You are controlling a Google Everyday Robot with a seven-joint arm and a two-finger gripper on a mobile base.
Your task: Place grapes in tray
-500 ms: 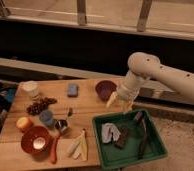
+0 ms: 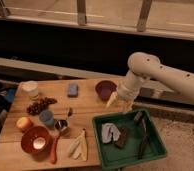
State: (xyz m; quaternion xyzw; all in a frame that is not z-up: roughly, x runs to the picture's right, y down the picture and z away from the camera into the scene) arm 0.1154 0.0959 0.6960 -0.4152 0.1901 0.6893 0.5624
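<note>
The grapes (image 2: 41, 105), an elongated dark reddish-purple bunch, lie on the wooden table (image 2: 85, 107) at the left, between a white cup and a blue cup. The green tray (image 2: 101, 145) sits at the table's front right corner and holds a grey cloth and dark utensils. My gripper (image 2: 118, 102) hangs from the white arm (image 2: 160, 75) just above the tray's back left corner, beside the purple bowl, far right of the grapes. It holds nothing that I can see.
A dark purple bowl (image 2: 105, 89) and a blue sponge (image 2: 73, 89) are at the back. A white cup (image 2: 30, 89), blue cup (image 2: 46, 118), orange fruit (image 2: 24, 123), orange-red bowl (image 2: 36, 140), a carrot (image 2: 54, 150), banana pieces (image 2: 78, 147) and a small metal cup (image 2: 61, 125) fill the left front.
The gripper has not moved, staying near the tray's back left corner. The grapes have not moved.
</note>
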